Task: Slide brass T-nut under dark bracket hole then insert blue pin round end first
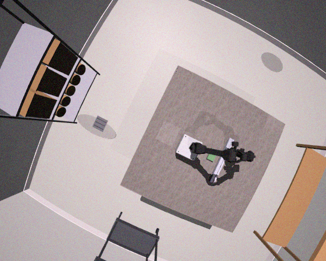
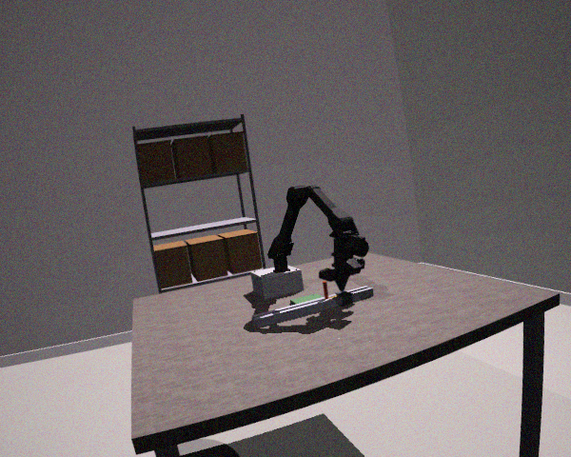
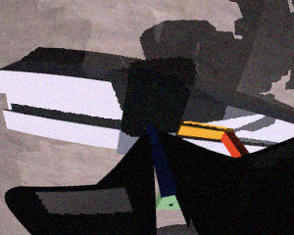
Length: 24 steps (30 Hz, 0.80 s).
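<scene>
Blue pin [image 3: 161, 164] between pincer [image 3: 153, 140] [image 2: 343, 288] fingertips.

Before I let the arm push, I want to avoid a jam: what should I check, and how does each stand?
1. Blue pin between the gripper's fingers: ok.
2. Orange handle sticking up, apart from the gripper: ok.
3. Brass T-nut in the aluminum rail's slot: ok, partly visible beside the dark bracket.
4. Nut under the bracket hole: cannot tell.
5. Pin's round end in the hole: cannot tell, hidden.
</scene>
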### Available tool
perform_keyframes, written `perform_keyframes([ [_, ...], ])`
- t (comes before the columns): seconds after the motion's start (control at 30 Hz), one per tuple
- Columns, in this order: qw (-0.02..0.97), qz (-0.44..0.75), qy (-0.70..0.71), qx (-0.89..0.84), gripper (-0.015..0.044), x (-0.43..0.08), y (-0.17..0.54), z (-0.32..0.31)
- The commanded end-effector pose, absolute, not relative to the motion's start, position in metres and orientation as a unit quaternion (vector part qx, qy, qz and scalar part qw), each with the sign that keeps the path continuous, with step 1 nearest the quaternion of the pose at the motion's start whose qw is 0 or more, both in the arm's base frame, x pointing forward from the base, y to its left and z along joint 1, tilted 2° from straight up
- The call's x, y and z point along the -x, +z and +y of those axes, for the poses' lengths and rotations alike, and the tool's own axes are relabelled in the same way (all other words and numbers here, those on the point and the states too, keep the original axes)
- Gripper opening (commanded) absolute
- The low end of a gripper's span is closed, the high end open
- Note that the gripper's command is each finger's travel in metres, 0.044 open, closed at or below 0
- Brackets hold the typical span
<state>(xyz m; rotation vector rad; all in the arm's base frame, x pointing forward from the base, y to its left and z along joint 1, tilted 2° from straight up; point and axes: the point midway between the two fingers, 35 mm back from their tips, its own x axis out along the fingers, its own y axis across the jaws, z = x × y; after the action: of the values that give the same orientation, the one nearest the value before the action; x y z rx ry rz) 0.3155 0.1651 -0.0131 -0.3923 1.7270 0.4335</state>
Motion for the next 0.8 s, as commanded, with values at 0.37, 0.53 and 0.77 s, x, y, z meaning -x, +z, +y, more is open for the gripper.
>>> perform_keyframes([
  [0.37,0.612,0.749,0.188,0.17,0.016,-0.317,0.005,0.165],
  [0.53,0.612,0.749,0.188,0.17,0.016,-0.317,0.04,0.164],
  [0.77,0.612,0.749,0.188,0.17,0.016,-0.314,0.045,0.163],
])
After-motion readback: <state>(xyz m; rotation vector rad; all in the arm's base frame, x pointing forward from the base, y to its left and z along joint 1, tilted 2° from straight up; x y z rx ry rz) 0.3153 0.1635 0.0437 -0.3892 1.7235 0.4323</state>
